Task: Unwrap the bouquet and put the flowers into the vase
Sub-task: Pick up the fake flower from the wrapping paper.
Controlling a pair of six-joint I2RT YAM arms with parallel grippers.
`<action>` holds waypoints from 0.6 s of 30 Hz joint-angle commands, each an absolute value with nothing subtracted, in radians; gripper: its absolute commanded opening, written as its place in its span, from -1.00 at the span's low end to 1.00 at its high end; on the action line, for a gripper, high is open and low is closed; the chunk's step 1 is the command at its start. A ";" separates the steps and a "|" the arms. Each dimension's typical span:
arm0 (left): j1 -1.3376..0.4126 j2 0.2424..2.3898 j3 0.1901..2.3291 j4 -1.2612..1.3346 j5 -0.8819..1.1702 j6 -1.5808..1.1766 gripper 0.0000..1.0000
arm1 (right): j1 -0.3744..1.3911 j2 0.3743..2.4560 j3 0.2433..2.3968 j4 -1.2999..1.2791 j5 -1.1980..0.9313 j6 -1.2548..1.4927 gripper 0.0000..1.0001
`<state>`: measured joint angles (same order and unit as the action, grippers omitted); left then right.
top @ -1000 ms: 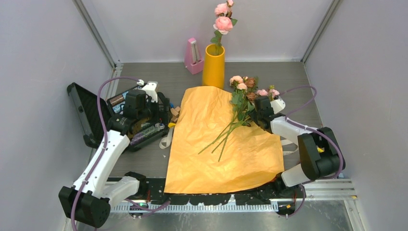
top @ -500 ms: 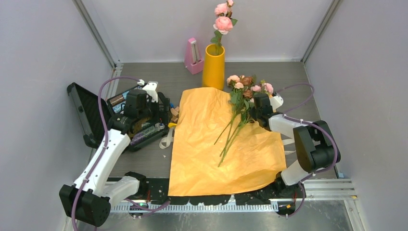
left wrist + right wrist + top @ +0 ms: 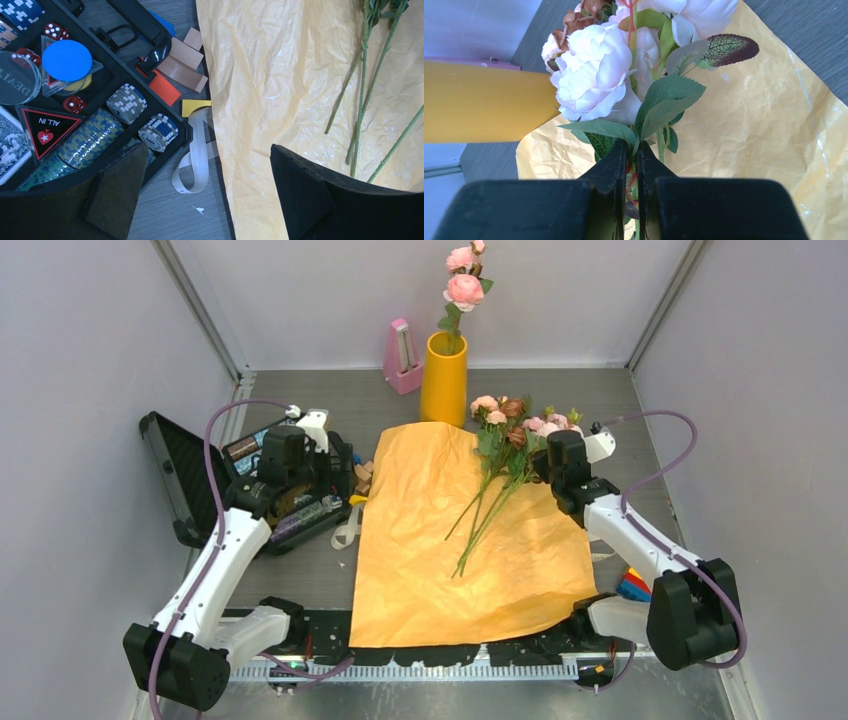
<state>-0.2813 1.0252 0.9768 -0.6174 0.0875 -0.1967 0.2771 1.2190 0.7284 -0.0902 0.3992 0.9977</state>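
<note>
The bouquet lies undone: its crinkled orange paper [image 3: 440, 540] is spread flat across the table's middle. Several pink and brownish flowers [image 3: 510, 425] lie with their long stems on the paper's far right part. My right gripper [image 3: 541, 462] is shut on their stems just below the heads. The right wrist view shows its jaws [image 3: 632, 150] pinching stems and leaves under a pale pink rose [image 3: 594, 75]. The yellow-orange vase [image 3: 444, 378] stands behind the paper and holds pink roses [image 3: 463, 285]. My left gripper [image 3: 300, 485] hangs open at the paper's left edge, holding nothing.
An open black case [image 3: 180, 475] of poker chips [image 3: 90, 140] and dice lies at the left. Wooden blocks [image 3: 182, 62] and a beige ribbon [image 3: 197, 160] lie between the case and the paper. A pink metronome [image 3: 402, 357] stands left of the vase.
My right gripper has closed on the flower stems. Its wrist has risen and its elbow swung out toward the near right. The stems have turned on the paper. The left arm stayed still.
</note>
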 commanded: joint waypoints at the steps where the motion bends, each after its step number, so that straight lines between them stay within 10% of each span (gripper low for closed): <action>1: -0.284 1.017 0.977 -0.581 0.094 -0.179 0.90 | 0.273 1.182 0.774 -0.131 0.450 1.007 -0.98; 18: -0.284 1.016 0.977 -0.577 0.106 -0.183 0.90 | 0.273 0.952 0.823 -0.096 0.446 0.786 -1.00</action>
<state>-0.2813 1.0252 0.9768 -0.6170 0.0906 -0.1967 0.2771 1.0176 0.7876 -0.1692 0.4168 0.8799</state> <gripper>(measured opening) 0.952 0.121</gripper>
